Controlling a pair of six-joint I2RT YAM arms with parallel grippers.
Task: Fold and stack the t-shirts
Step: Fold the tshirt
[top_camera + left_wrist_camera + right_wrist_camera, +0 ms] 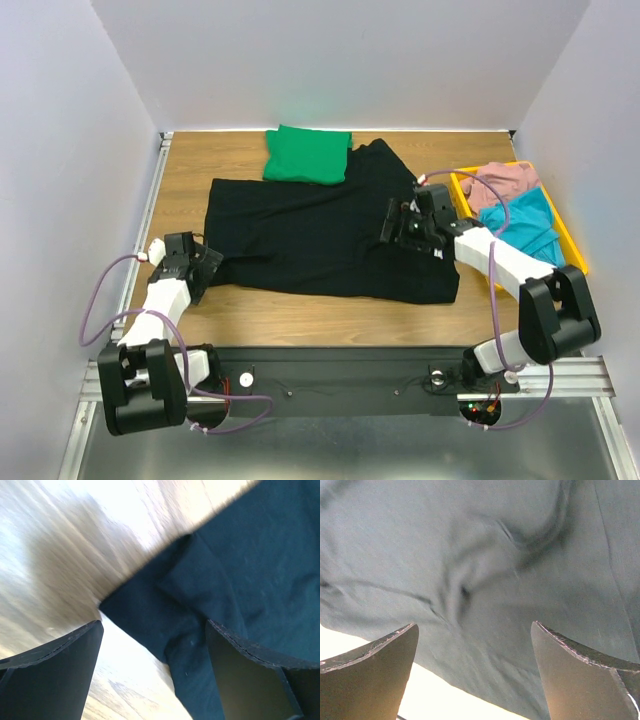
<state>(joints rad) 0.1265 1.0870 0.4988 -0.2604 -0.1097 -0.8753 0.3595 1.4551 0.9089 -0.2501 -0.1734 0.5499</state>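
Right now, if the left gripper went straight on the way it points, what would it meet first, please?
Probably the large black cloth t-shirt: its corner lies between the open fingers of the left gripper, over the wooden table; depth is unclear.

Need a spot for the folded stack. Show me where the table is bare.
Bare wood far left, between the green shirt and the table edge; also a near strip between the black shirt and the base rail. The right is crowded: bin and right gripper.
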